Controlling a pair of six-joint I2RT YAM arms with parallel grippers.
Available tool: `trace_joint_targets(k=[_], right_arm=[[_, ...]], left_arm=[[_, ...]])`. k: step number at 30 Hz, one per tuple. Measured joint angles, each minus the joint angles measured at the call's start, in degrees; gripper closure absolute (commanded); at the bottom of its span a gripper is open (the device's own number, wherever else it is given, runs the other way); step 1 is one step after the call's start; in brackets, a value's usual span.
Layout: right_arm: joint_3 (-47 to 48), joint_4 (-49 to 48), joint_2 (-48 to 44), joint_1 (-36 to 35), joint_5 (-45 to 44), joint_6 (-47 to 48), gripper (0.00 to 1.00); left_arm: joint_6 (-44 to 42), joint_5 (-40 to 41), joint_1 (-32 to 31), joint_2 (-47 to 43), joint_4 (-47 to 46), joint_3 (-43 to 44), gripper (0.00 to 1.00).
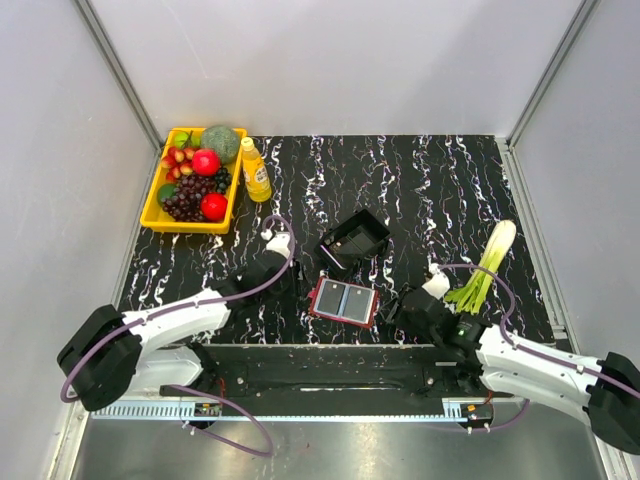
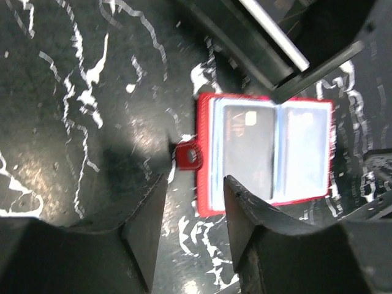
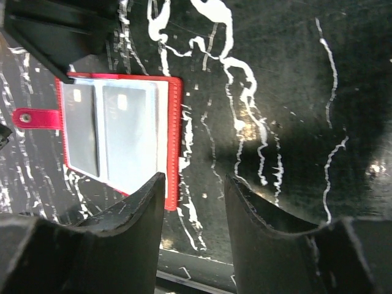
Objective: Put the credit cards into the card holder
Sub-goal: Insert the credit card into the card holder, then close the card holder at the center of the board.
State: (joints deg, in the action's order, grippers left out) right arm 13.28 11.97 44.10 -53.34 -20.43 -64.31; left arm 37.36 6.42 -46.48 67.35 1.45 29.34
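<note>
The red card holder [image 1: 343, 301] lies open and flat on the black marbled table, between my two grippers. Its two panels are empty greyish plastic pockets, one darker and one paler, and its snap tab [image 2: 190, 154] points toward my left gripper. My left gripper [image 2: 195, 190] is open just off the holder's tab side, with the holder's near corner and bare table between its fingers. On the opposite side my right gripper [image 3: 195, 184] stands open with nothing in it, its left finger [image 3: 144, 208] over the holder's [image 3: 174, 135] corner, the empty pockets showing beside it.
A black box-like tray [image 1: 355, 238] stands just behind the holder. A yellow basket [image 1: 150, 210] of fruit and a yellow bottle [image 1: 256, 170] are at the back left. A leek [image 1: 488, 265] lies at the right, close to my right arm.
</note>
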Motion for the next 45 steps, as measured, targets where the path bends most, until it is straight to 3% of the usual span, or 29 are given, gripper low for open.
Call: trace_joint_targets(k=[3, 24, 28, 33, 36, 45], right_arm=[[0.0, 1.2, 1.7, 0.2, 0.3, 0.0, 0.5], [2.5, -9.9, 14.2, 0.2, 3.7, 1.7, 0.49], [2.8, -11.7, 15.8, 0.2, 3.6, 1.7, 0.5], [2.8, -12.3, 16.2, 0.2, 3.6, 1.7, 0.5], [2.8, -12.4, 16.2, 0.2, 3.6, 1.7, 0.5], [1.7, -16.3, 16.9, 0.7, 4.2, 1.3, 0.5]], left_arm=[[0.0, 0.2, 0.5, 0.0, -0.1, -2.4, 0.46], [-0.4, -1.7, 0.7, 6.4, -9.2, -5.6, 0.49], [-0.3, -2.3, 0.7, 8.5, -11.5, -5.0, 0.56], [-0.1, -2.6, 0.9, 11.5, -12.7, -3.7, 0.89], [-0.1, -2.6, 0.9, 13.0, -12.7, -2.6, 1.0], [0.0, -2.6, 1.0, 11.9, -12.0, -3.0, 1.0]])
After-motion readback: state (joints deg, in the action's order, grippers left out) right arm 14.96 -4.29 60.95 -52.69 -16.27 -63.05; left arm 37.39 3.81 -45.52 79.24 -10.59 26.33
